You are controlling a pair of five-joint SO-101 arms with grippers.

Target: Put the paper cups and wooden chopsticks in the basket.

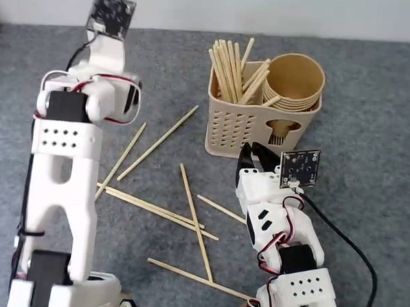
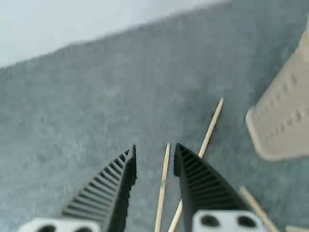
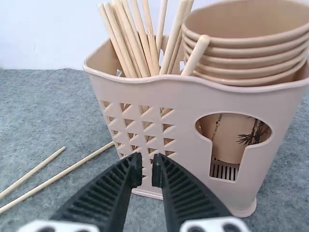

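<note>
Surface: we record a grey, felt-like mat (image 1: 369,169) covering the desk, meeting a plain pale wall (image 1: 267,12) along its far edge.

Item 1: a beige perforated plastic basket (image 1: 241,128), upright toward the far edge, right of centre.

Item 2: a nested stack of tan paper cups (image 1: 295,79) in the basket's right side.

Item 3: a bundle of pale wooden chopsticks (image 1: 230,69) standing in its left side.

Item 4: several loose wooden chopsticks (image 1: 195,215) lying flat from the mat's centre to its near edge.

Item 5: the left gripper (image 2: 154,147), jaws apart above the mat, with one loose chopstick (image 2: 163,186) lying in line with the gap.

Item 6: the right gripper (image 3: 146,155), just in front of the basket's near wall, jaws all but closed on nothing.
</note>
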